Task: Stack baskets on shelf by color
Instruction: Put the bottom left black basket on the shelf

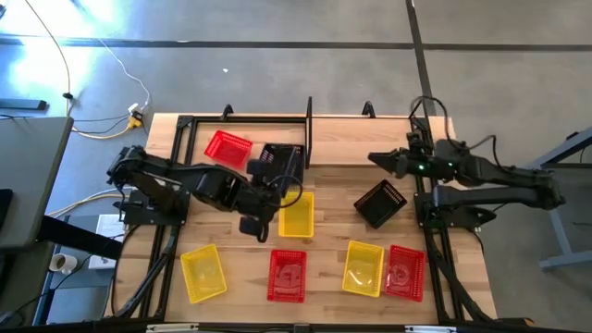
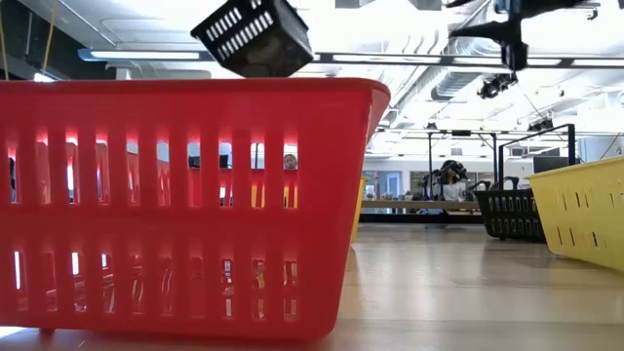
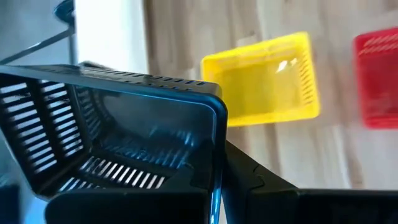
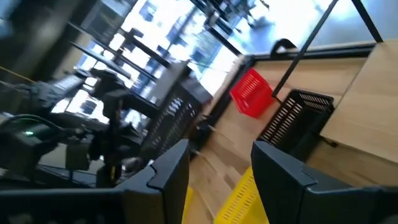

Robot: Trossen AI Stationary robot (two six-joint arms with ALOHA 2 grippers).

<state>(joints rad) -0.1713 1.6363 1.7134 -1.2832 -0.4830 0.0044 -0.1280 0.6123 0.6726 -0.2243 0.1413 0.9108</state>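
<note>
My left gripper (image 1: 277, 188) is over the table's middle, shut on a black mesh basket (image 1: 282, 162), which hangs high in the low view (image 2: 255, 35). A yellow basket (image 1: 296, 215) rests on the table just below it. A red basket (image 1: 227, 148) sits on the shelf (image 1: 308, 129) base at its left end. In the right wrist view a second black basket (image 4: 298, 118) stands beside the red one (image 4: 252, 93). My right gripper (image 1: 373, 159) hovers open and bare before the shelf's right half, above a tilted black basket (image 1: 381, 203). My left gripper (image 3: 214, 186) pinches the black basket's side wall near a rim corner (image 3: 216, 134), one finger (image 3: 124, 208) inside the basket and the other (image 3: 267, 190) outside. The basket is lifted clear of the table and tilted.
Along the near edge rest a yellow basket (image 1: 203, 273), a red one (image 1: 287, 276), another yellow (image 1: 363, 268) and another red (image 1: 404, 273). The shelf's thin black posts and middle divider stand at the far edge. Bare wood lies between the two rows.
</note>
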